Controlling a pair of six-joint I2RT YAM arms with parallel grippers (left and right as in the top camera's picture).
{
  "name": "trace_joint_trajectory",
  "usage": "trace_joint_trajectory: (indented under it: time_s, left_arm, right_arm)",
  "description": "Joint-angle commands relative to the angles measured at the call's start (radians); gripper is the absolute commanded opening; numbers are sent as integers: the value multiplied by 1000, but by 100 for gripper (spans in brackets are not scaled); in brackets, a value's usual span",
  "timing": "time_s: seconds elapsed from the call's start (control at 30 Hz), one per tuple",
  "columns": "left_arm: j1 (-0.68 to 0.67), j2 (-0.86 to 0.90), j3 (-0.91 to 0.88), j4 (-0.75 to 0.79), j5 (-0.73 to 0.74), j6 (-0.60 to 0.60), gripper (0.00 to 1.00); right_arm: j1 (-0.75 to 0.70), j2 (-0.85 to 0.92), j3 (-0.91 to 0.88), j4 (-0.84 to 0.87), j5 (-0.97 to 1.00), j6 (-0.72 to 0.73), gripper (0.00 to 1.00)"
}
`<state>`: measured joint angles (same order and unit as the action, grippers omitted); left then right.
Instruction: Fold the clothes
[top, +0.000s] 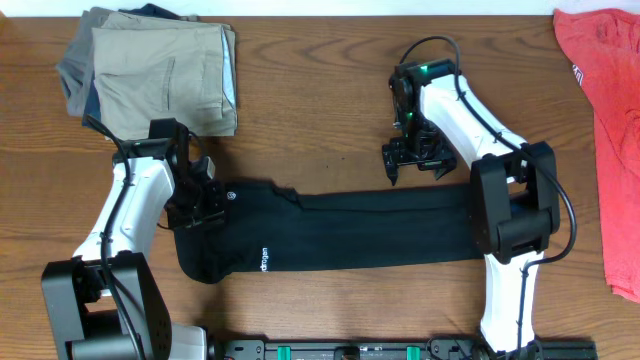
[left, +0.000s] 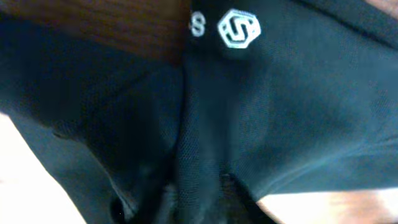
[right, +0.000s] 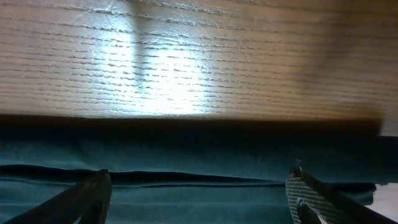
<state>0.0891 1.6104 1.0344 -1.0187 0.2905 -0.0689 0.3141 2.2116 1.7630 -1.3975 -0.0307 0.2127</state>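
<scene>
Where: The clothes (top: 330, 230), a single black garment, lie in a long band across the lower middle of the tabletop (top: 320, 120), seen from overhead.
Long axis: It runs left to right across the frame. The wider end, bearing the white logo (top: 232, 196), points left and droops toward the lower left. The other end passes under the right arm.
Lie: Flat, and the right wrist view shows a layered edge, so it looks already doubled lengthwise.
Handling: Probably light, limp and without stiffness. It should sag and drag wherever it is not lifted. The best hold is likely a pinch through all layers at an end corner or edge.
Left claw (top: 195, 200): Sits on the logo end. The wrist view shows cloth bunching toward it, and though the fingers are lost in black fabric, it is clenched.
Right claw (top: 408, 168): Released, fingers wide with nothing between them, poised at the garment's upper edge right of centre.
</scene>
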Motion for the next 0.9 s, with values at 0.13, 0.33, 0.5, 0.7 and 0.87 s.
trace_joint_trajectory:
  time_s: [0.13,0.33,0.5,0.7,0.87]
  left_arm:
    - [3,6,-8,-76,9,9,6]
    - [3,-4,-7,-126,8,-8,6]
    - [3,-50,2,-209,-43,-32,6]
    - [4,-127,2,-253,-82,-77,6]
    - [-1,-146,2,-284,-55,-100,6]
  right_arm:
    - [14,3,-6,-2,-4,3,88]
    - [14,3,-6,-29,-4,3,87]
    - [14,3,-6,-85,-4,3,86]
    - [14,3,-6,-107,-46,3,86]
    - [28,3,-6,-106,-57,3,86]
